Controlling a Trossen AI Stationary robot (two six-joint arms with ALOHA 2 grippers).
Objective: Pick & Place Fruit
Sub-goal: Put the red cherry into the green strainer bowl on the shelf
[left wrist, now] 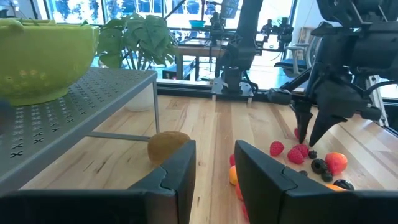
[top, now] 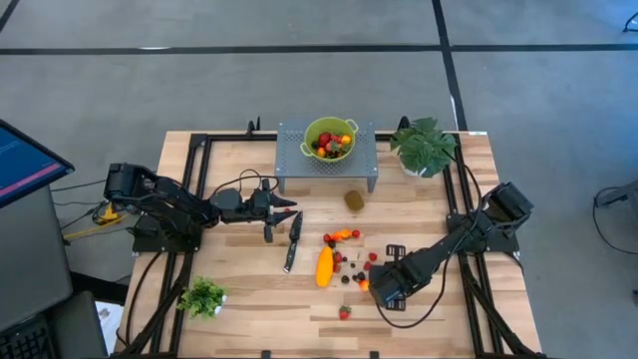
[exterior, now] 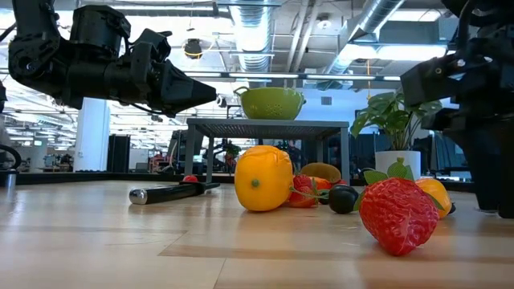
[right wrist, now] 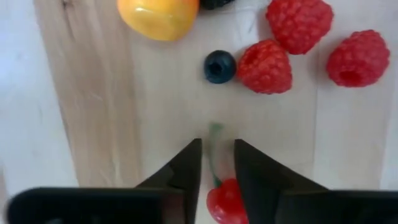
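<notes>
The right gripper is low over the table, at about 4 o'clock from the table's middle, and its 2 fingers are nearly closed around a small red cherry with a thin green stem. Whether the pads already press on it I cannot tell; the fruit sits between them. Just ahead lie a blueberry, 3 raspberries and a small orange fruit.

The left gripper hangs in the air at about 9 o'clock, its fingers a little apart and with nothing between them.

The remaining fruit is scattered around the table's middle and toward 5 o'clock: the long yellow-orange fruit, the kiwi near the grey stand, a strawberry apart from the group. The green bowl on the stand (at 12 o'clock) already holds some pieces.

The cherry looks light, smooth and round, so it may slip or roll. I think it is best taken across the body, not by the stem.
</notes>
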